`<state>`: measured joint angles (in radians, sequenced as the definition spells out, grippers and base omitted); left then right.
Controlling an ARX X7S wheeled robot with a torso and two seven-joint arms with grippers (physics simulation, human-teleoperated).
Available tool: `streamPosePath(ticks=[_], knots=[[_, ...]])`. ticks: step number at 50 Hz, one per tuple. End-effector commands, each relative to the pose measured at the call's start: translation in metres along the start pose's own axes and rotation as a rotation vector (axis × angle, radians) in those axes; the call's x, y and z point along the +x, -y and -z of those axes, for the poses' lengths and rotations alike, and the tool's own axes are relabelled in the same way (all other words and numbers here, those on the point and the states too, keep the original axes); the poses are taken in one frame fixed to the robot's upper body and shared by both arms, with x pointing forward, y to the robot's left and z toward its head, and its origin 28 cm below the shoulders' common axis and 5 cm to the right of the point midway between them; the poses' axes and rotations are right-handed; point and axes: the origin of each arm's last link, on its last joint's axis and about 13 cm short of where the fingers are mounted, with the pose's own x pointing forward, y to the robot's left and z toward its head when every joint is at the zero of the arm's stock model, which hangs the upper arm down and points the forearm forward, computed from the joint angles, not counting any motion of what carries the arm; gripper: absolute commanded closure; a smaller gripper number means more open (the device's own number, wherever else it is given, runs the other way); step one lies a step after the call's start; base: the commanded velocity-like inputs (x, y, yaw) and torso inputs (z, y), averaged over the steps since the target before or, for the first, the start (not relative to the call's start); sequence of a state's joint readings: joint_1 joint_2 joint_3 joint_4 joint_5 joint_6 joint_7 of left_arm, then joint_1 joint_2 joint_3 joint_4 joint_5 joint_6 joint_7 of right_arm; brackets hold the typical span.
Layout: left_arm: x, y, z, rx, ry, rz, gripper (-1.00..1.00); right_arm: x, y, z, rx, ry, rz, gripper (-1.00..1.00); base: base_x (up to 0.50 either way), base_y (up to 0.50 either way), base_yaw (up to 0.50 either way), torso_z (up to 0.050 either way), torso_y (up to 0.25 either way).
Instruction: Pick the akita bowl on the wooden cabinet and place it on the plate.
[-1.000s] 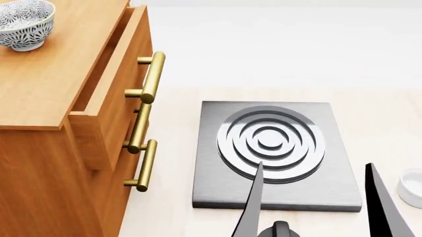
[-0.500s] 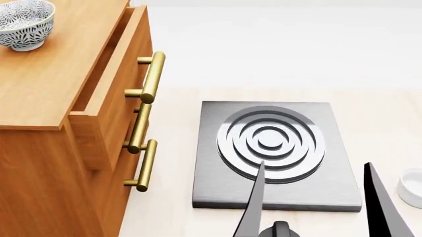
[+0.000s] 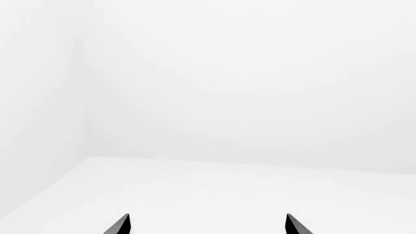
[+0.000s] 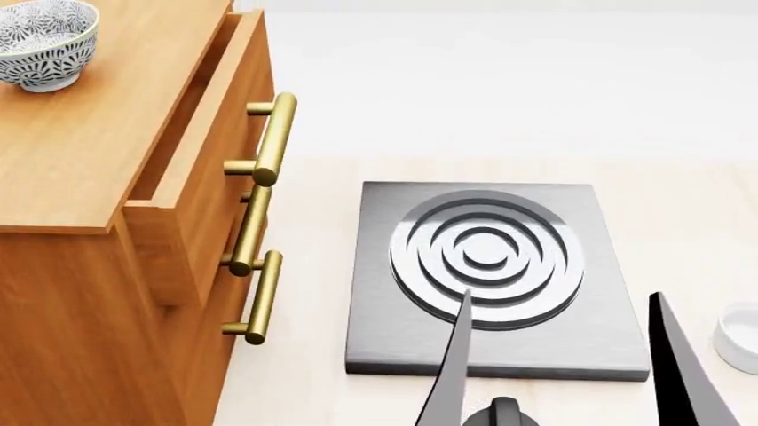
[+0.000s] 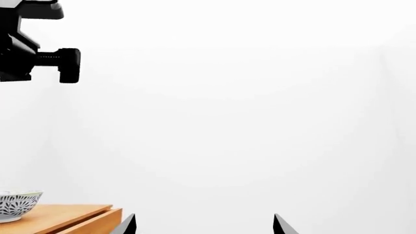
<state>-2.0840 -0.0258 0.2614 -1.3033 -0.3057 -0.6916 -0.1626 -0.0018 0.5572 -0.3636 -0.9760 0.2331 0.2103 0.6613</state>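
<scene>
Right tool (image 4: 569, 355) shows at the head view's lower edge, its two dark fingers spread wide and holding nothing, over the near edge of a grey ringed slab (image 4: 492, 275) on the pale worktop (image 4: 663, 204). Well apart from it, up and to the left, the akita bowl (image 4: 45, 43) stands upright on the wooden cabinet (image 4: 106, 151). Left tool (image 3: 206, 225) is likewise spread, facing blank white.
</scene>
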Motion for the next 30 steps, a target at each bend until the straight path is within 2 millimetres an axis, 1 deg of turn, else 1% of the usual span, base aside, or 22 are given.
streamPosePath(ticks=[1, 7, 9, 13, 15, 17, 21, 27, 28, 30], knots=[[-0.001, -0.008, 0.002, -0.047, -0.062, -0.047, -1.00, 0.000, 0.000, 0.000, 0.000, 0.001, -0.006, -1.00, 0.00, 0.00, 0.00, 0.000, 0.000], [-0.003, -0.014, 0.000, -0.040, -0.080, -0.082, -1.00, 0.000, 0.000, 0.000, 0.001, 0.001, -0.009, -1.00, 0.00, 0.00, 0.00, 0.000, 0.000], [-0.004, -0.016, 0.000, 0.000, -0.097, -0.091, -1.00, 0.000, 0.000, -0.001, 0.003, 0.003, -0.008, -1.00, 0.00, 0.00, 0.00, 0.000, 0.000], [-0.003, -0.021, -0.001, -0.019, -0.078, -0.104, -1.00, -0.001, 0.000, -0.001, 0.001, 0.004, -0.011, -1.00, 0.00, 0.00, 0.00, 0.000, 0.000], [-0.003, -0.024, 0.003, 0.011, -0.117, -0.151, -1.00, -0.001, 0.000, -0.001, 0.002, 0.004, -0.012, -1.00, 0.00, 0.00, 0.00, 0.000, 0.000], [-0.003, -0.026, 0.006, -0.008, -0.143, -0.133, -1.00, -0.001, 0.000, -0.001, 0.001, 0.004, -0.013, -1.00, 0.00, 0.00, 0.00, 0.000, 0.000], [-0.003, -0.030, 0.008, 0.007, -0.160, -0.155, -1.00, -0.001, 0.000, 0.000, 0.002, 0.002, -0.012, -1.00, 0.00, 0.00, 0.00, 0.000, 0.000], [-0.008, -0.036, 0.016, 0.037, -0.292, -0.202, -1.00, 0.000, 0.000, 0.001, 0.004, -0.001, -0.011, -1.00, 0.00, 0.00, 0.00, 0.000, 0.000], [-0.007, -0.037, 0.016, 0.005, -0.282, -0.192, -1.00, 0.000, 0.000, 0.001, 0.005, -0.001, -0.011, -1.00, 0.00, 0.00, 0.00, 0.000, 0.000], [-0.008, -0.037, 0.017, 0.017, -0.297, -0.191, -1.00, -0.001, 0.000, 0.001, 0.005, -0.001, -0.012, -1.00, 0.00, 0.00, 0.00, 0.000, 0.000]])
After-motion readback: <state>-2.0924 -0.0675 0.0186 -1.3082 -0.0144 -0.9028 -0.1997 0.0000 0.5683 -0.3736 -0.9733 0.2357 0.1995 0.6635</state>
